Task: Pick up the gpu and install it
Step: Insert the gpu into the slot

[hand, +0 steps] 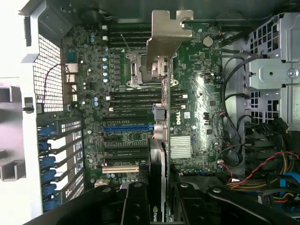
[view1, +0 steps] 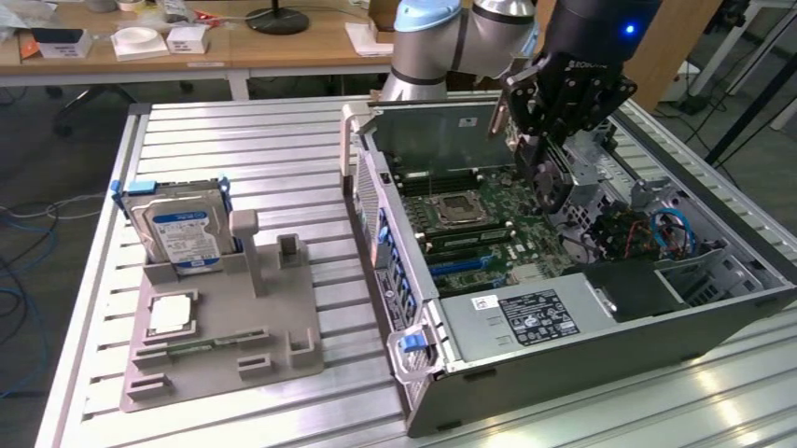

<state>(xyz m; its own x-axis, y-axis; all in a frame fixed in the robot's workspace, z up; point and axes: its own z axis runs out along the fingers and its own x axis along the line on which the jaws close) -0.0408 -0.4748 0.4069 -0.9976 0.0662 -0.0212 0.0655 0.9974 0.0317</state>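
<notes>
The ribbed metal worktop (view1: 249,149) carries an open computer case (view1: 598,364) lying on its side. Beside it, toward the exterior view's left, is a grey holder (view1: 212,345) with a hard drive (view1: 181,233) standing upright in it. Inside the case the green motherboard (view1: 498,224) lies uncovered, with the power supply (view1: 529,317) at one end and a metal drive cage (hand: 276,75) along one side. The gripper (view1: 554,131) is over the case and its fingers (hand: 136,201) are closed on the gpu (view1: 546,177). The card hangs edge-down over the motherboard (if it touches the board, I cannot tell). Its silver bracket (hand: 166,33) points away from the gripper. Below it are the processor socket (view1: 454,210) and a blue slot (hand: 127,127). Red and blue cables (view1: 666,233) lie near the card, apart from it.
</notes>
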